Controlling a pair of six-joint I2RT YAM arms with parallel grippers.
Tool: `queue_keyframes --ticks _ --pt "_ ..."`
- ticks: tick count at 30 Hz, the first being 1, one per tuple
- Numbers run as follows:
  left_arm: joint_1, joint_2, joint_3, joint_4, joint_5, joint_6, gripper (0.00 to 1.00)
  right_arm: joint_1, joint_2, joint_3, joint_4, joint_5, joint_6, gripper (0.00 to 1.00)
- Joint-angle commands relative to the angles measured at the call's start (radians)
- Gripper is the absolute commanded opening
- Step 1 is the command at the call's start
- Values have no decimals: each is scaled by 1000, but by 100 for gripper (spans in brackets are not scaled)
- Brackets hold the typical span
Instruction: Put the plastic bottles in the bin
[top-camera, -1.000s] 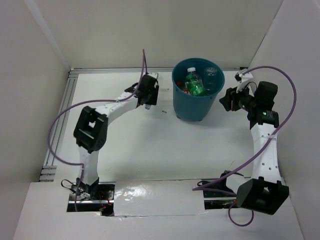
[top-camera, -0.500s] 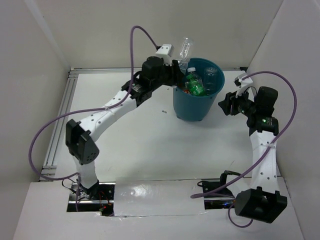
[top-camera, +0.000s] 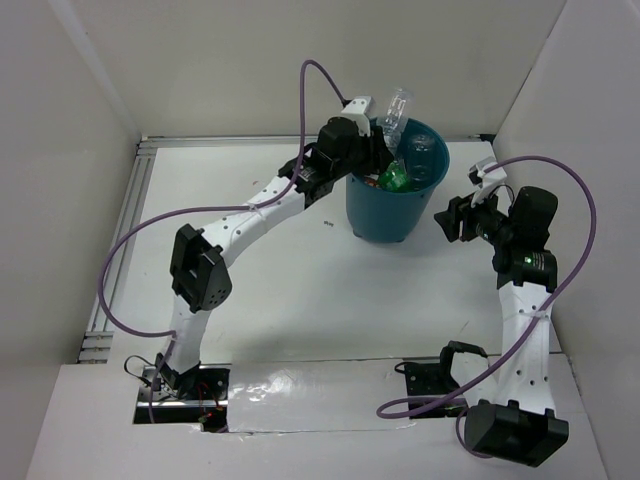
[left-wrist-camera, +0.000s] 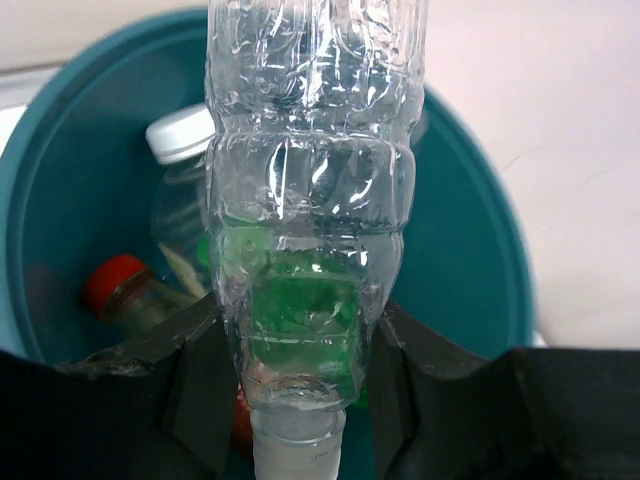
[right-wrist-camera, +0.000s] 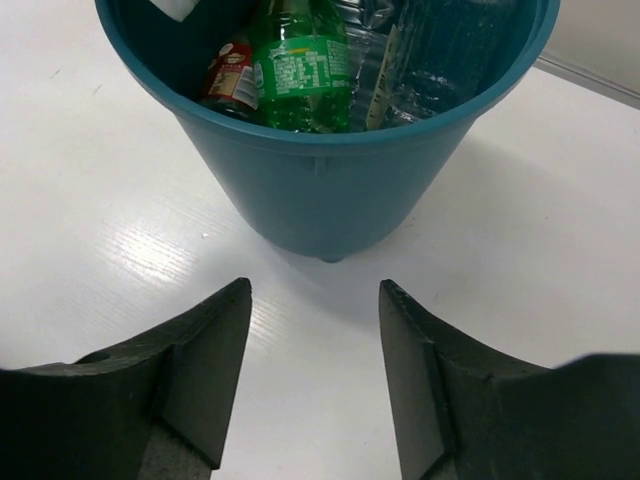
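The left gripper (left-wrist-camera: 298, 392) pinches a clear bottle (left-wrist-camera: 312, 190) over the bin (left-wrist-camera: 472, 262); best let go above its middle; the right gripper (right-wrist-camera: 312, 372) beside the bin has fingers spread, empty.

A: Bin mouth, seen from above?

B: Bin (top-camera: 395, 205) is crowded. The left gripper (top-camera: 378, 148) pinches a clear bottle (top-camera: 396, 108) by its neck end over the 10 o'clock rim, and its arm bars approach from 8 to 10. Inside: green bottle (right-wrist-camera: 300, 70), red-capped bottle (left-wrist-camera: 118, 287), white-capped bottle (left-wrist-camera: 183, 133), second clear bottle (right-wrist-camera: 440, 50) toward 2.

A: Elsewhere?

B: Right gripper (right-wrist-camera: 310, 340) sits at the bin's 3 to 4, jaws apart and empty, with bare table (top-camera: 300, 290) up to the bin wall. Open table from 5 to 7. Back wall (top-camera: 300, 60) near at 12, side wall (top-camera: 590, 120) beyond the right arm.
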Motion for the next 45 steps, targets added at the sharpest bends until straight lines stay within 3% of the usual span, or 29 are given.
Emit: queue_keyframes --ticks 1,2,6,10,19,28,32,35,40,45 --pt "2 -24 -41 37 17 -10 33 -7 -19 -1 -9 3 7 62" --pt "2 -24 -41 37 29 -10 50 -7 -19 -1 0 3 16 67" --pt "2 -36 -63 16 38 22 81 -7 -19 -1 0 3 16 72" --pt "2 -58 -54 16 38 31 98 -7 -19 -10 0 3 16 74" --pt "-16 -99 32 16 38 31 100 -7 -19 -10 0 3 7 75" --pt "-16 -225 36 37 27 42 100 -7 -19 -10 0 12 7 90" --pt "-16 -355 -128 64 -11 63 100 -7 -28 -10 0 31 7 100" --pt "-16 -489 -248 65 -61 85 100 -7 -28 -1 16 81 56 100" --pt "24 -726 -648 54 -97 97 100 -7 -28 -1 82 298 249 100" --pt "101 -941 -952 -24 -106 46 100 -7 -40 -15 91 416 259 100"
